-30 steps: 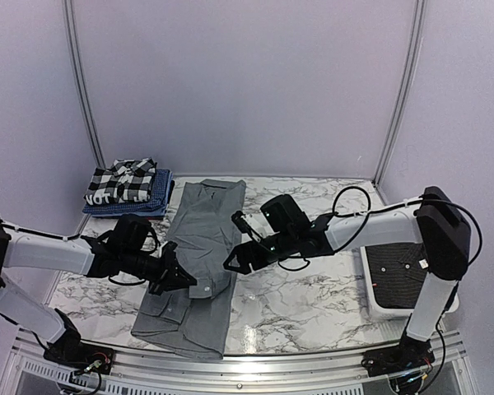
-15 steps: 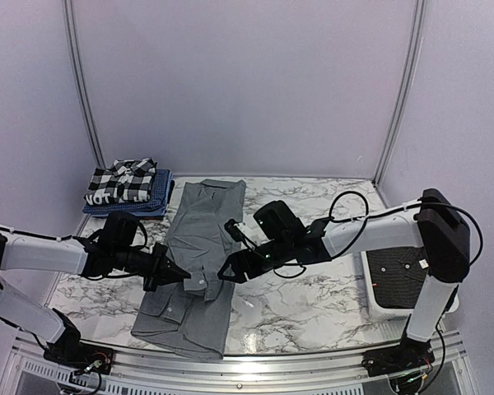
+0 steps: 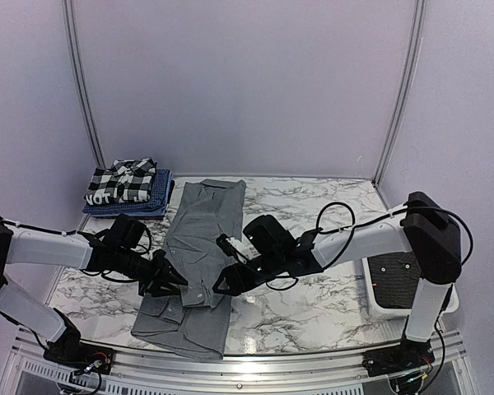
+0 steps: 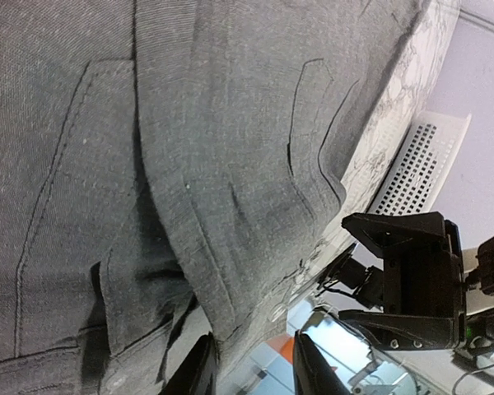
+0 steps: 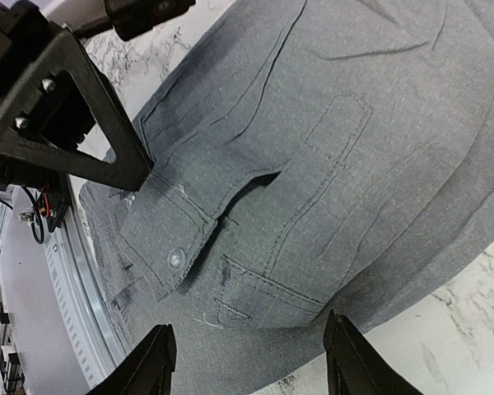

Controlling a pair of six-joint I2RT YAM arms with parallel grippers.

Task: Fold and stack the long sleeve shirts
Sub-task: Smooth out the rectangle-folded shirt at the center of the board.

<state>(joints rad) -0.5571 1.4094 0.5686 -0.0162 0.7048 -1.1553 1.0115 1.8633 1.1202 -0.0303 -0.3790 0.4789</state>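
A plain mid-grey shirt (image 3: 199, 247) lies lengthwise on the marble table, collar at the far end, a sleeve folded over its front. My left gripper (image 3: 171, 280) is at the shirt's left edge, jaws open. In the left wrist view (image 4: 253, 366) a fold of grey cloth (image 4: 230, 206) reaches just between the fingers. My right gripper (image 3: 222, 284) is open over the shirt's right side. In the right wrist view (image 5: 249, 362) it hovers above the buttoned cuff (image 5: 174, 247). The black-and-white checked shirt (image 3: 122, 181) lies folded on the folded blue one (image 3: 158, 197) at the far left.
A white slatted basket (image 3: 370, 309) with something dark inside stands at the right edge, under the right arm; it also shows in the left wrist view (image 4: 420, 156). The marble table top (image 3: 313, 304) is glossy. A metal rail runs along the near edge.
My right gripper has moved left and nearer, from beside the shirt to over its right side. My left gripper has drawn back a little to the left. The sleeve stays folded on the shirt.
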